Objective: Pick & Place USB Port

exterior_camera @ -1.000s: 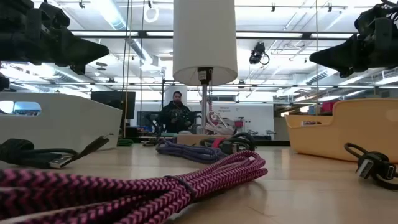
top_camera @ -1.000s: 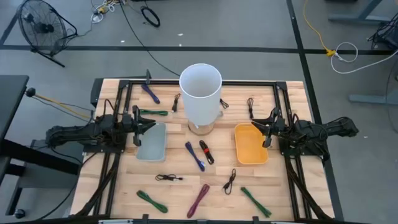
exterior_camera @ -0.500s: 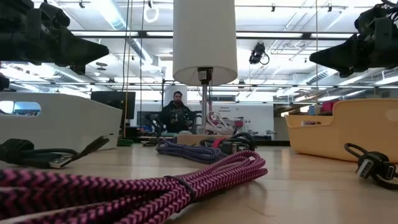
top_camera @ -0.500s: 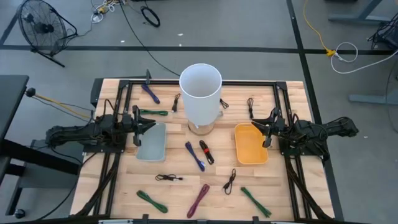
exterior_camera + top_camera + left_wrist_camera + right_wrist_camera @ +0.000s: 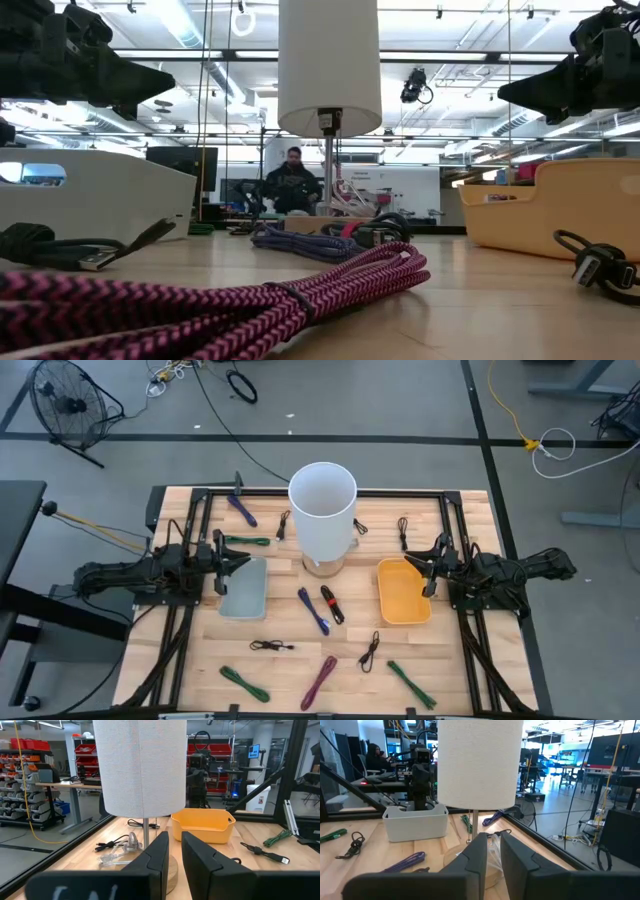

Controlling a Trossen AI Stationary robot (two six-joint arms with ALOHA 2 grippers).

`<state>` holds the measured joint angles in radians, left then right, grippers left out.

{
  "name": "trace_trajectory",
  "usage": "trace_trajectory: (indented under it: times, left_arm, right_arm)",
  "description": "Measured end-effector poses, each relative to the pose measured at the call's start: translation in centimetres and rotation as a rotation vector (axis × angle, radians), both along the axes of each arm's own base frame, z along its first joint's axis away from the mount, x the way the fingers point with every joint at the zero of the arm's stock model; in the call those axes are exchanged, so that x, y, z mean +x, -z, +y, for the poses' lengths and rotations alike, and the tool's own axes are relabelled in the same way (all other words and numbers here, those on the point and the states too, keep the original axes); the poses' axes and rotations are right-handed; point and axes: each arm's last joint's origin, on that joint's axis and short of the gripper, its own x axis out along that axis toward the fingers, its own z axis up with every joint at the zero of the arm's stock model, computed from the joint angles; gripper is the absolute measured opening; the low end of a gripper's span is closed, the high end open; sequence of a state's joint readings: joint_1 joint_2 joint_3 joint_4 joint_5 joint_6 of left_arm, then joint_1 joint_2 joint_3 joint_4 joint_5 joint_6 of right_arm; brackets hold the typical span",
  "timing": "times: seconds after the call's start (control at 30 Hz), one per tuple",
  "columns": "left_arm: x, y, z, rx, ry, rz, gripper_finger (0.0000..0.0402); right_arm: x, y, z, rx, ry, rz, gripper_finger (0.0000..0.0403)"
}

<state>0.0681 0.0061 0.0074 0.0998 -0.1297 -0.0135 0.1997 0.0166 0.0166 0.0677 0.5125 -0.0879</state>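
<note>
A sign on the back wall reads "General Equipment". The tall white cylindrical lamp [image 5: 322, 510] stands mid-table, between the grey plastic bin [image 5: 245, 588] on the left and the orange plastic bin [image 5: 402, 592] on the right. The left gripper [image 5: 226, 563] hovers over the grey bin's far left corner and the right gripper [image 5: 430, 568] over the orange bin's right rim, each with fingers a narrow gap apart, holding nothing. The blue braided USB cable [image 5: 313, 609] lies between the bins, its long axis running near-right to far-left.

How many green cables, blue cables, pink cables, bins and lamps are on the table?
Green cables: 3
Blue cables: 2
Pink cables: 1
Bins: 2
Lamps: 1
Total: 9
</note>
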Motion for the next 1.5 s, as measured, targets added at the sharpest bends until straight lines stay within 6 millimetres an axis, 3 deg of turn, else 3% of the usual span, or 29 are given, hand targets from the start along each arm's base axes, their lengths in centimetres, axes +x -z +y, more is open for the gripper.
trace_trajectory:
  times: [0.6, 0.8, 1.07, 1.3, 1.5]
  left_arm:
    - [0.0, 0.01, 0.0, 0.0, 0.0, 0.0, 0.0058]
    - [0.0, 0.0, 0.0, 0.0, 0.0, 0.0, 0.0058]
    - [0.0, 0.01, 0.0, 0.0, 0.001, 0.0, 0.0058]
    - [0.0, 0.0, 0.0, -0.001, 0.0, 0.0, 0.0058]
    - [0.0, 0.01, 0.0, 0.0, 0.0, 0.0, 0.0058]
  right_arm:
    - [0.04, -0.04, 0.17, -0.003, -0.062, -0.005, 0.0059]
    - [-0.12, -0.25, -0.26, 0.013, 0.095, -0.027, 0.0059]
    - [-0.15, -0.25, -0.32, 0.011, 0.115, -0.025, 0.0059]
    - [-0.23, -0.28, -0.48, -0.341, 0.203, 0.125, 0.0059]
    - [-0.24, -0.39, -0.49, -0.382, 0.209, 0.133, 0.0059]
